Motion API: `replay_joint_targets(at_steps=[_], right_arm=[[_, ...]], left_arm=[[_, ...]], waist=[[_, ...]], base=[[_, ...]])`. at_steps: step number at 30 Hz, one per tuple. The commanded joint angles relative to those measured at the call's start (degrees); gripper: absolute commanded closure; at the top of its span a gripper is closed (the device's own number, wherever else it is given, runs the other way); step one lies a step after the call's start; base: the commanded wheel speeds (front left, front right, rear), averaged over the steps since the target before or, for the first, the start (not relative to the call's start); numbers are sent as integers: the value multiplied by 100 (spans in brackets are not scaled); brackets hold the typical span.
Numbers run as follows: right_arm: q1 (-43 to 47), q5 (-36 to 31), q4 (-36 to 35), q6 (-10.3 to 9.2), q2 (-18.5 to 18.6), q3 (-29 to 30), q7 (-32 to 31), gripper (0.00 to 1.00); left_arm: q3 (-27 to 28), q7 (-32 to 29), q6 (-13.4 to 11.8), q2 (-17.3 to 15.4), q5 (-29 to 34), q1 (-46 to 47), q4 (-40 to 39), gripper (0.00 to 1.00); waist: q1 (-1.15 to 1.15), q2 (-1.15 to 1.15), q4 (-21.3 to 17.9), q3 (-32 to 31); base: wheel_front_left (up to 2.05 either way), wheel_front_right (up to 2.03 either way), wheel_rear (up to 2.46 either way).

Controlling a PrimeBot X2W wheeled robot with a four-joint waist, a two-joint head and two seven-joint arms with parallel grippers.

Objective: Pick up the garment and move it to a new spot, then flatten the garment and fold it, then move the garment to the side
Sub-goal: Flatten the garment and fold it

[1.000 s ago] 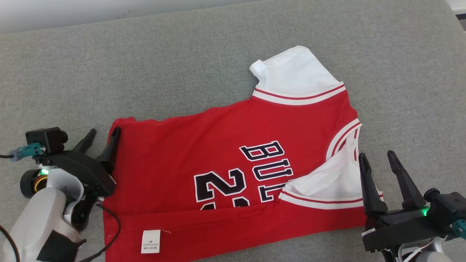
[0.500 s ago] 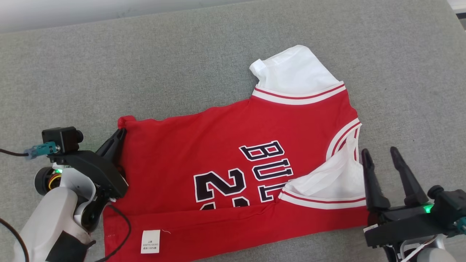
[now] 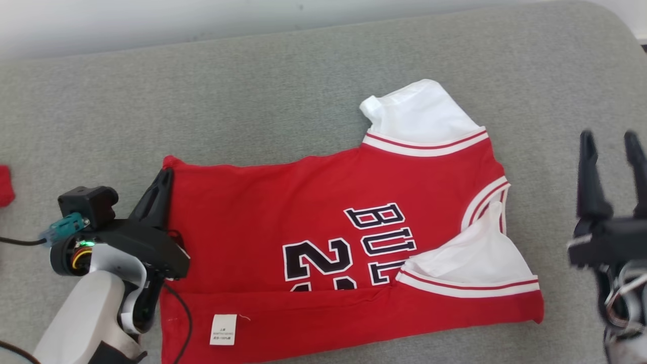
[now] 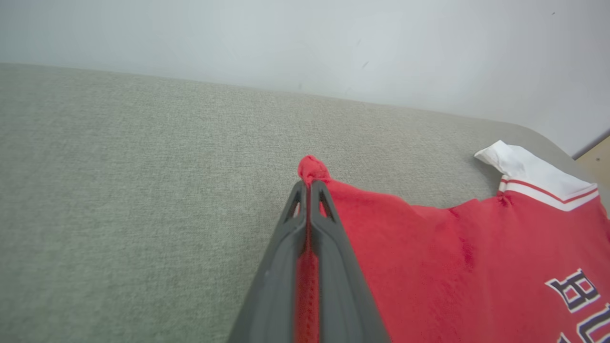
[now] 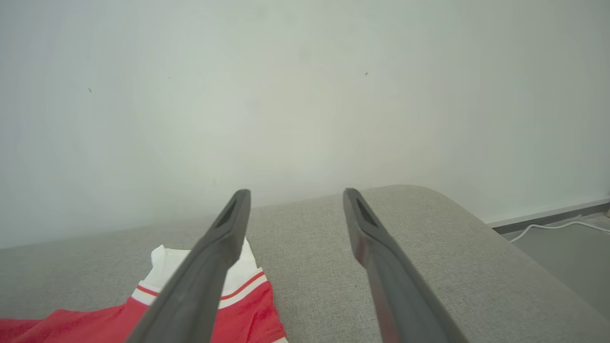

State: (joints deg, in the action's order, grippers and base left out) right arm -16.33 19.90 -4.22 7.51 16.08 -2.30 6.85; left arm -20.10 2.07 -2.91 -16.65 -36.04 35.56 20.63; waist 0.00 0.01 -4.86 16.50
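The garment point(image 3: 313, 212) is a red jersey with white sleeves and black lettering, lying half folded on the grey cushion point(image 3: 252, 101). My left gripper point(image 3: 163, 178) is shut on the garment's far left corner, and a red nub of cloth point(image 4: 312, 167) pokes out past its closed tips point(image 4: 309, 183) in the left wrist view. My right gripper point(image 3: 610, 141) hangs open to the right of the garment, apart from it. Between its spread fingers point(image 5: 228, 228) the right wrist view shows bare cushion, with a white sleeve point(image 5: 159, 264) at the lower left.
A small red scrap point(image 3: 5, 184) lies at the left edge of the cushion. A pale wall point(image 5: 305, 95) runs behind the cushion. The cushion's rounded right end point(image 5: 476, 228) drops to a floor with a white cable point(image 5: 548, 226).
My left gripper closed on the garment's far left corner and pinched it. My right gripper rose and shifted right, away from the garment's edge. The camera also shifted slightly.
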Motion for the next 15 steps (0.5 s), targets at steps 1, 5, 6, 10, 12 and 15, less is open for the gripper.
replay_joint_targets(at_steps=[1, 5, 6, 10, 12, 15], right_arm=[[-343, 118, 234, -4, 165, 4, -71, 0], [-1127, 397, 942, -4, 552, -145, -240, 0], [-1338, 446, 1161, -4, 654, -231, -275, 0], [-1931, 646, 1765, -4, 931, -534, -405, 0], [-2318, 790, 2169, -4, 1089, -828, -504, 0], [-2819, 985, 2694, -4, 1332, -1322, -688, 0]], left_arm=[[-26, -38, -81, 2, 45, -132, -197, 100], [-136, -113, -188, 39, 139, -140, -574, 100], [-159, -128, -207, 52, 155, -114, -640, 100], [-255, -167, -210, 124, 193, 2, -777, 100], [-318, -173, -202, 184, 224, 82, -819, 100], [-440, -182, -161, 286, 252, 244, -827, 100]], waist=[[0, -1, 110, 8], [0, -1, 289, 109], [0, -1, 338, 141], [0, -1, 508, 264], [0, -1, 614, 350], [0, -1, 791, 517]], base=[[0, 0, 0], [0, 0, 0], [0, 0, 0], [0, 0, 0], [0, 0, 0], [0, 0, 0]])
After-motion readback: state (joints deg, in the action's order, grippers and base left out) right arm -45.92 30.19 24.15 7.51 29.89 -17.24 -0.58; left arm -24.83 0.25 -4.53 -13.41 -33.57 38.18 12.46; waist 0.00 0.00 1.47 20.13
